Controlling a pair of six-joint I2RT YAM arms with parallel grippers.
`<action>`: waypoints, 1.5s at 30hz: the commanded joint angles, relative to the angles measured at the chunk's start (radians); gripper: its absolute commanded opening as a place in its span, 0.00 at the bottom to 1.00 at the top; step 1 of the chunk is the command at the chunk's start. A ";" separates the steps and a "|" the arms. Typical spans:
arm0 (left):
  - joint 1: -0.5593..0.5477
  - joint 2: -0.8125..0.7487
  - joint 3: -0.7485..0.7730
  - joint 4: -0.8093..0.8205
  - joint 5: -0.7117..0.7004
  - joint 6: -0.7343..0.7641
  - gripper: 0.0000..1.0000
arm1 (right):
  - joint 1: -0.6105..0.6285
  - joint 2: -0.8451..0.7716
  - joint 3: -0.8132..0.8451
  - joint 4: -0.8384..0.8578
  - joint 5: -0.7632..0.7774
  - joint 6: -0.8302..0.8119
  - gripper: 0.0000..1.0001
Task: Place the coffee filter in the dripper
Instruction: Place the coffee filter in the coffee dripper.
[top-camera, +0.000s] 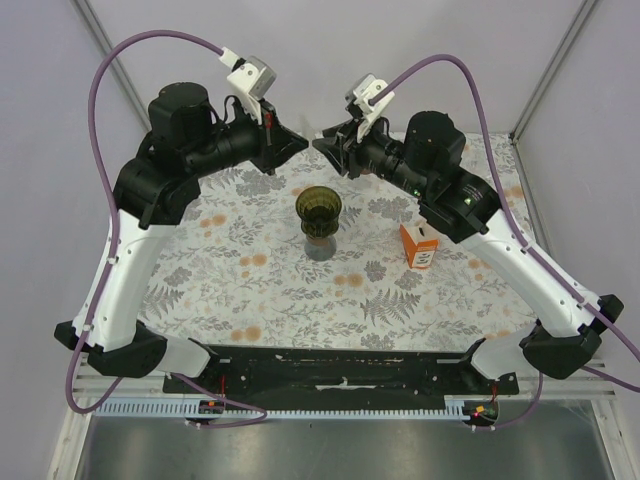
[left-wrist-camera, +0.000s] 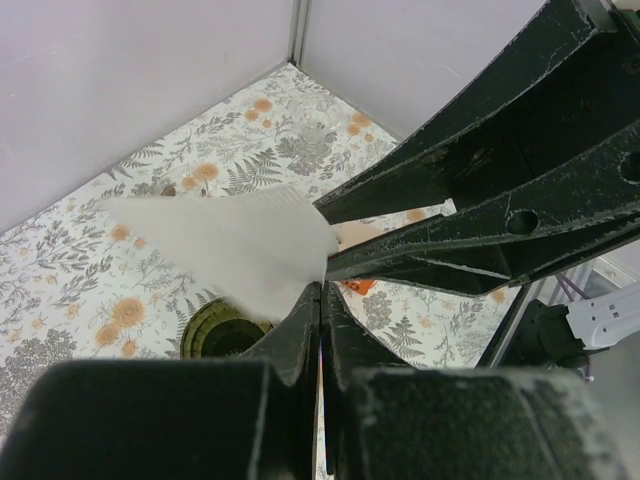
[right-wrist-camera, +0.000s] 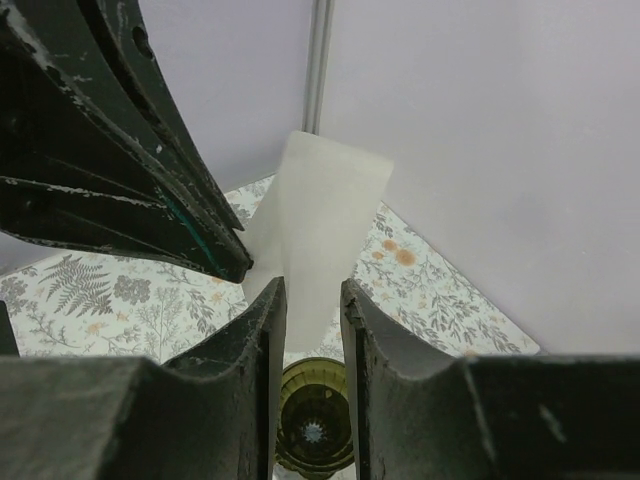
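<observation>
The white paper coffee filter (left-wrist-camera: 230, 245) hangs in the air above the olive-green dripper (top-camera: 319, 210). My left gripper (left-wrist-camera: 320, 287) is shut on one corner of the filter. My right gripper (right-wrist-camera: 310, 300) is slightly open, and its fingers stand on either side of the filter's lower edge (right-wrist-camera: 320, 220) without pressing on it. The dripper shows below both grippers in the left wrist view (left-wrist-camera: 222, 335) and in the right wrist view (right-wrist-camera: 315, 420). In the top view the left gripper (top-camera: 300, 143) and the right gripper (top-camera: 325, 143) meet tip to tip behind the dripper, and the filter is faintly visible there.
A small orange and white box (top-camera: 419, 245) stands to the right of the dripper. The floral tablecloth (top-camera: 250, 280) covers the table. Grey walls close in the back and both sides.
</observation>
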 joint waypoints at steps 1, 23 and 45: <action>-0.008 -0.017 0.015 -0.003 -0.007 0.042 0.02 | -0.006 0.009 0.045 0.042 0.034 -0.008 0.35; -0.025 -0.017 0.021 -0.022 -0.154 0.160 0.02 | -0.036 0.043 0.020 0.116 0.028 0.053 0.00; -0.241 0.042 0.061 -0.006 -0.472 0.537 0.66 | -0.035 0.070 0.003 0.176 0.043 0.306 0.00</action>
